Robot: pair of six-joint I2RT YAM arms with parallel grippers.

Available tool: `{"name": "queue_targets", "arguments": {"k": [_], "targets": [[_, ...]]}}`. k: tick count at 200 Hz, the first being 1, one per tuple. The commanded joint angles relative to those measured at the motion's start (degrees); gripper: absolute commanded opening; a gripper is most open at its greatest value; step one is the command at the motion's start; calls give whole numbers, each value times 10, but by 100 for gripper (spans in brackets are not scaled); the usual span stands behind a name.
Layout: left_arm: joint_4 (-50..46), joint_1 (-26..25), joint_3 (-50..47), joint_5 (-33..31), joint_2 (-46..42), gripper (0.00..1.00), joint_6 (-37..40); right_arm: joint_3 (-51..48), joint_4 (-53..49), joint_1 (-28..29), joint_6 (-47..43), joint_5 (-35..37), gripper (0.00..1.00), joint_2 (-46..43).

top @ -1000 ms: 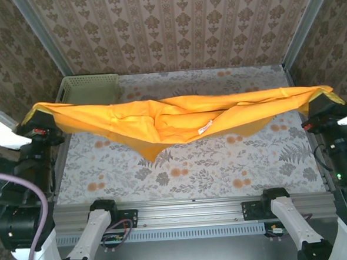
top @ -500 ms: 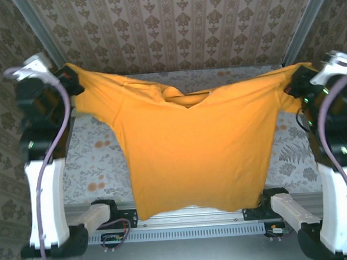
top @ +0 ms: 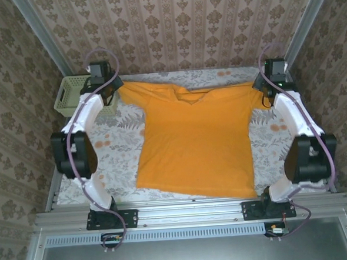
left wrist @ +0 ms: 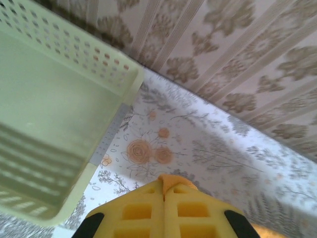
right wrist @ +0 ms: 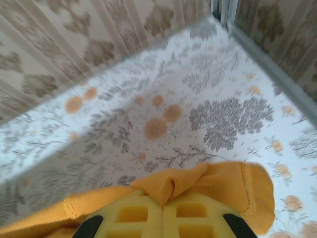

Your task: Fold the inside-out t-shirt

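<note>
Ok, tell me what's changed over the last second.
The orange short-sleeved t-shirt was swung up, then forward and down: from a bunched strip stretched between the arms, it now lies spread flat on the floral-print table, collar at the far side. The left fingers and right fingers stayed shut on its sleeves; nothing was let go. The pale green plastic mesh basket stayed put.

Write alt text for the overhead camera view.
An orange t-shirt lies spread flat on a floral table, collar toward the far edge. The left gripper and right gripper pinch its two sleeves; a pale green basket sits at the far left.
</note>
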Motion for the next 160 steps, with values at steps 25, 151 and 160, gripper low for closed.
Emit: {"name": "queue_targets", "arguments": {"k": [25,151,160], "targets": [[37,-11,149,-51,155,0,-26,134,36,-3,34,-15,0,153],[-139,-18,528,-33,323,73,23,367,-70,-4,40,9,76,303],[-142,-22,520,-24,304,75,28,343,-64,-3,42,-1,77,277]]}}
